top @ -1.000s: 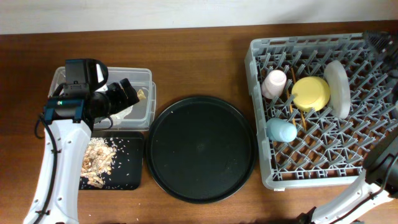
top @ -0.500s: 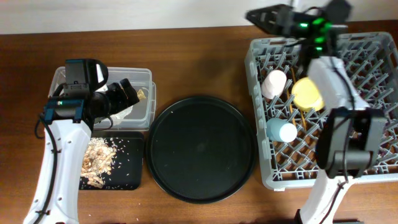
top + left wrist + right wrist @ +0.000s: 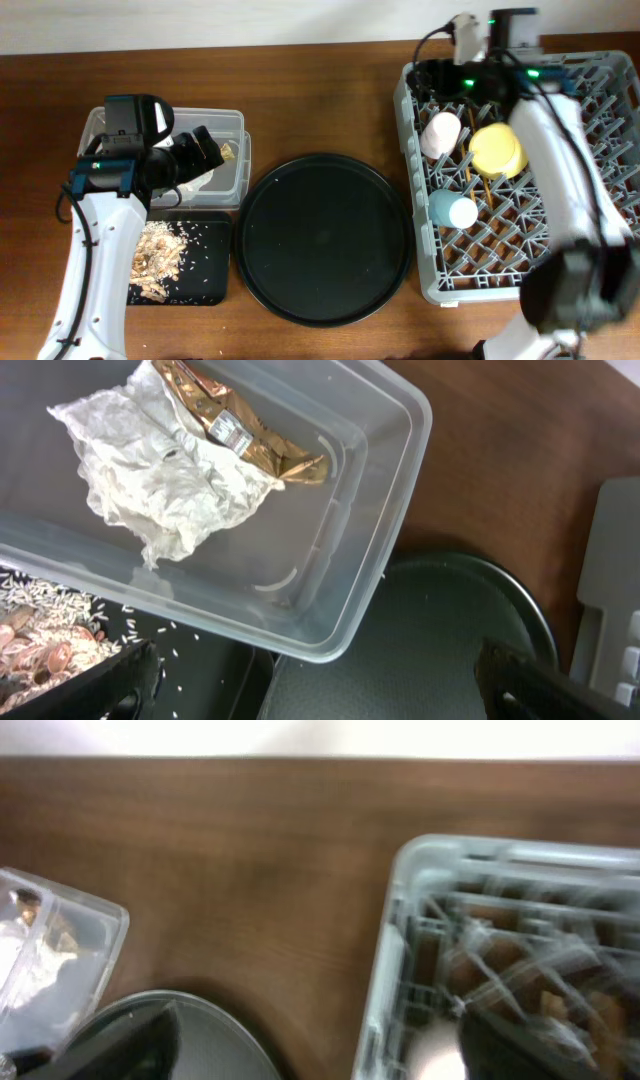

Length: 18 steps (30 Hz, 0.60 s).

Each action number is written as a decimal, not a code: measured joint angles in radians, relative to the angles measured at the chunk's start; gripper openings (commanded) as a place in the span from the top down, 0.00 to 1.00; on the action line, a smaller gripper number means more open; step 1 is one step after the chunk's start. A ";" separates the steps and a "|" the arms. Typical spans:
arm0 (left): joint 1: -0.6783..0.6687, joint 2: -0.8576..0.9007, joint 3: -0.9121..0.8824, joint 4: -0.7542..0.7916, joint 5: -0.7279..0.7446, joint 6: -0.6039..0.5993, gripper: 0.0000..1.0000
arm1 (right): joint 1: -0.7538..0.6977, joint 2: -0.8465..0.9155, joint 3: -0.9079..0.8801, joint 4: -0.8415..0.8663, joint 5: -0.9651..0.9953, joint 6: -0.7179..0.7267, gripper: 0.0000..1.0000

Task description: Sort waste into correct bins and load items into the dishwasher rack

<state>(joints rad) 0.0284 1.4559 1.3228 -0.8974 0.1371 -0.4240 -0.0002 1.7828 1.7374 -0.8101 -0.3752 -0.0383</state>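
My left gripper hangs wide open and empty over the clear box. The tissue and gold wrapper lie inside, upper left of the wrist frame. My right gripper, likewise spread and empty, hovers at the rack's upper-left corner, with the pink cup just below in the overhead frame.

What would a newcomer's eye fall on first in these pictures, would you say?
Most likely the big grey dishwasher rack on the right, with a yellow bowl, a pink cup and a light-blue cup in it. Next, the large round black tray in the middle of the table. On the left, a clear box holds a crumpled tissue and a gold wrapper.
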 measured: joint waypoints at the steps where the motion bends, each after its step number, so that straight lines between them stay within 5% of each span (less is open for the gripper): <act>1: 0.000 0.000 0.000 -0.002 0.001 0.000 0.00 | 0.000 -0.063 0.008 -0.077 0.034 -0.036 0.01; 5: 0.000 0.000 0.000 -0.001 0.000 0.000 0.01 | 0.000 -0.250 0.035 -0.265 0.171 -0.124 0.01; 18: 0.000 0.000 0.000 -0.001 0.000 0.000 0.01 | 0.000 -0.208 0.034 -0.268 0.203 -0.145 0.01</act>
<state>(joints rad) 0.0284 1.4559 1.3228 -0.8982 0.1371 -0.4240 -0.0002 1.5753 1.7710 -1.0779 -0.1719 -0.1837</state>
